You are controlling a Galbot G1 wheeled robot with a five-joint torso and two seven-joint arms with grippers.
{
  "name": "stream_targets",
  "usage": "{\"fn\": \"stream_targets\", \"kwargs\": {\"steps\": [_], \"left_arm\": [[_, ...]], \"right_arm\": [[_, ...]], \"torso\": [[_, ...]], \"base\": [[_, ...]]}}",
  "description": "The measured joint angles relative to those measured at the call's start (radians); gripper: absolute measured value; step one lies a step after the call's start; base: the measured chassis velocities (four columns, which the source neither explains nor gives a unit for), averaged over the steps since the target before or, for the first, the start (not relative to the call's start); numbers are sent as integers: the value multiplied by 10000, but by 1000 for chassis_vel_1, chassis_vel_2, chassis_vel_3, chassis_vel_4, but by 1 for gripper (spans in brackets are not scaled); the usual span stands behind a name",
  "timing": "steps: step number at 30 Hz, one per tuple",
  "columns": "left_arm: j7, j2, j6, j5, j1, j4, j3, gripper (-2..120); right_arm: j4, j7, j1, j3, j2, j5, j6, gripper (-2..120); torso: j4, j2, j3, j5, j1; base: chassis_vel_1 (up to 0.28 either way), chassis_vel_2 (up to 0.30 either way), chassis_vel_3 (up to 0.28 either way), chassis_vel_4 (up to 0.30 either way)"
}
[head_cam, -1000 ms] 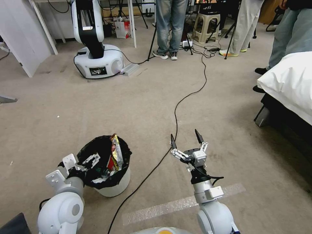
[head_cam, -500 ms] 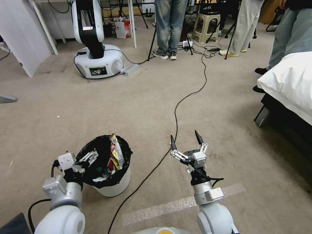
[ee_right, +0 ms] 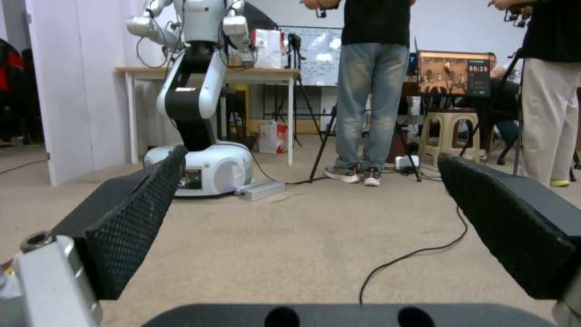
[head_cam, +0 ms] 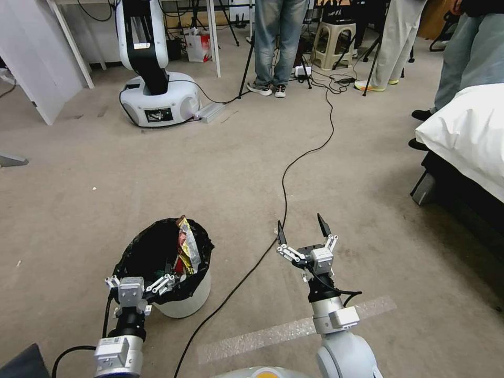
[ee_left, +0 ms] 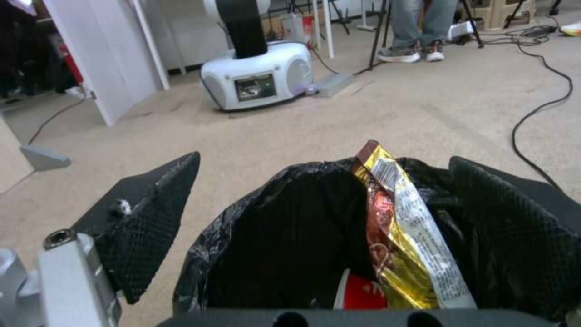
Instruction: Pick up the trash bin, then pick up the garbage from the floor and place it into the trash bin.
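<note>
The trash bin (head_cam: 190, 298), white with a black liner (ee_left: 284, 245), stands on the floor (head_cam: 220, 168) at the lower left. Garbage sticks up out of it: a long shiny gold wrapper (head_cam: 188, 247) (ee_left: 399, 227), with a red cup lower down inside the bin. My left gripper (head_cam: 139, 283) (ee_left: 327, 181) is open at the bin's near rim, its fingers (ee_left: 151, 213) spread to either side of the bin's mouth and apart from it. To the right of the bin, my right gripper (head_cam: 301, 227) (ee_right: 312, 156) hangs open above bare carpet with nothing between its fingers.
A black cable (head_cam: 283, 184) runs across the carpet between bin and right gripper. Another robot's white base (head_cam: 157, 100) stands at the back left. A bed with white bedding (head_cam: 472, 136) fills the right side. People's legs and a stool (head_cam: 333, 44) are at the back. A pale tape strip (head_cam: 294, 331) lies near me.
My left arm has swung from the bin's left side round to its near side, and its gripper now faces across the bin's mouth. The right gripper has hardly moved.
</note>
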State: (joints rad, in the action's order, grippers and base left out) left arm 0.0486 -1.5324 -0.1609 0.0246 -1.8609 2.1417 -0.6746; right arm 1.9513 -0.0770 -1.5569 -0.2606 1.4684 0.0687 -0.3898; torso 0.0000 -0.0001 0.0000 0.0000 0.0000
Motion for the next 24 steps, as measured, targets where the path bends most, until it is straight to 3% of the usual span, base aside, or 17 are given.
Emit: {"fn": "stream_targets", "kwargs": {"steps": [24], "left_arm": [[69, 5, 111, -87, 34, -1, -6, 100]], "right_arm": [[-4, -1, 6, 0, -4, 1, 7, 100]], "torso": [[0, 0, 0, 0, 0]], "base": [[0, 0, 0, 0]]}}
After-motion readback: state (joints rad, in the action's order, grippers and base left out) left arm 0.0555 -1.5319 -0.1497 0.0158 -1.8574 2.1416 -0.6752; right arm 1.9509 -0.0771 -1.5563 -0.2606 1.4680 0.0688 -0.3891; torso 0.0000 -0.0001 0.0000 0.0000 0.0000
